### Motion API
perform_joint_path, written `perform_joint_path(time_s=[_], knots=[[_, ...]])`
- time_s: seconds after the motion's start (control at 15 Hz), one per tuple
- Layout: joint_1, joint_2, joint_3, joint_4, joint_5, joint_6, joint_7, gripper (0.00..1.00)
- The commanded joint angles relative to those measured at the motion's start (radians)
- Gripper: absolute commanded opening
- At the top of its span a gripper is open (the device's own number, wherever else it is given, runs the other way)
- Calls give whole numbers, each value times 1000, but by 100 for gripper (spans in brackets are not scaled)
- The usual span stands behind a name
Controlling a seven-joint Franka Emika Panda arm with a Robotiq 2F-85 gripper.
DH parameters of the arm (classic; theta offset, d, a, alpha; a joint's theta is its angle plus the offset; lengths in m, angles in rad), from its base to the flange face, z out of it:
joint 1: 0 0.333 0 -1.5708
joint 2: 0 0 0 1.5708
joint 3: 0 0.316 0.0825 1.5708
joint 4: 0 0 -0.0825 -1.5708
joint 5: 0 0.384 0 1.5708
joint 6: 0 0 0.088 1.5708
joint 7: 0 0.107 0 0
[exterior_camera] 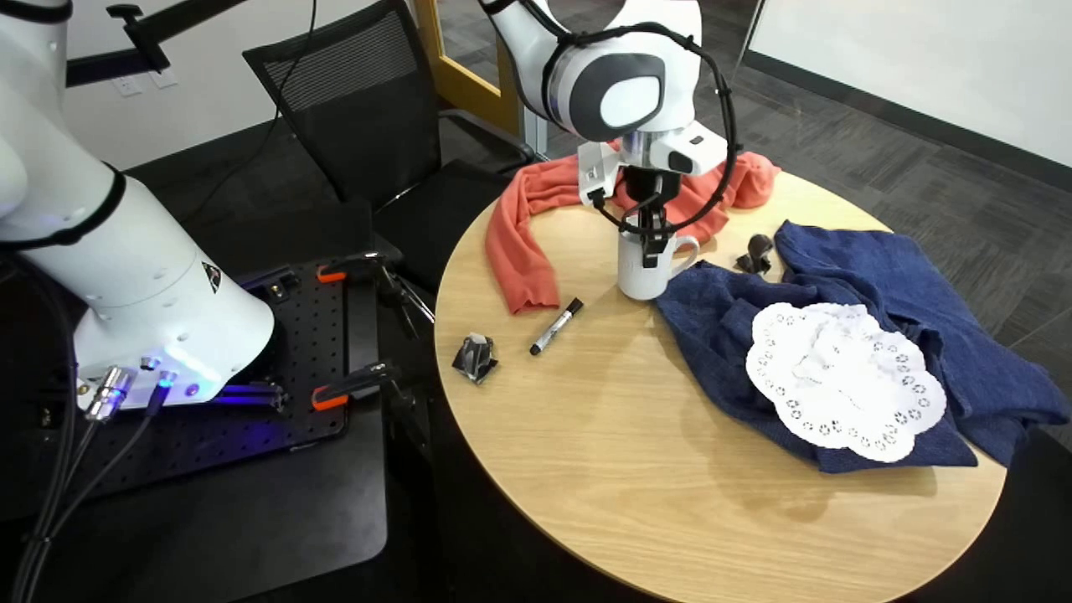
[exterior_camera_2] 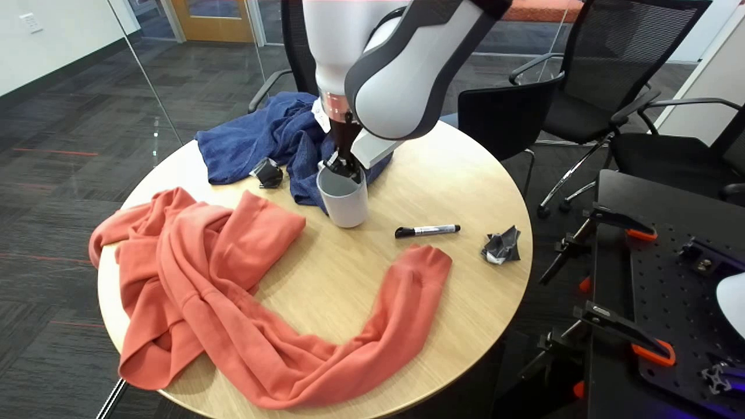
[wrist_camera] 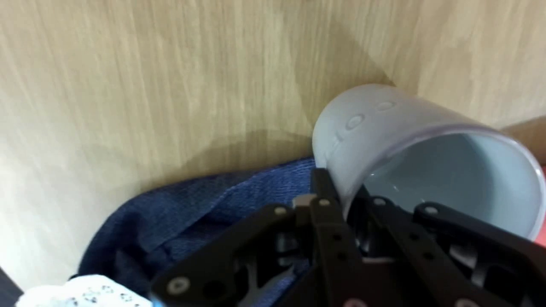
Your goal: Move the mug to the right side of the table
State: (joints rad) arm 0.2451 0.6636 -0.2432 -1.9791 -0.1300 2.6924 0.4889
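The white mug is near upright at the edge of the blue denim, in the middle of the round wooden table. It also shows in an exterior view and in the wrist view. My gripper is shut on the mug's wall, one finger inside the rim and one outside, near the handle side. The gripper also shows above the mug in both exterior views. The handle shows in an exterior view but is hidden in the wrist view. I cannot tell whether the mug's base touches the table.
Blue denim with a white lacy doily lies beside the mug. An orange garment lies on the other side. A marker, a dark crumpled wrapper and another dark piece lie on the table.
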Motion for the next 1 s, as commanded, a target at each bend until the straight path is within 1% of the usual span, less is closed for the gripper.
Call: perform_joint_path(time_s=[0.0, 0.2, 0.47, 0.93], knots=[[-6, -56, -55, -54, 37, 1, 96, 3], [-9, -68, -101, -87, 57, 13, 173, 3], [-9, -89, -152, -138, 55, 37, 302, 3], [-44, -117, -216, -232, 59, 92, 485, 3]])
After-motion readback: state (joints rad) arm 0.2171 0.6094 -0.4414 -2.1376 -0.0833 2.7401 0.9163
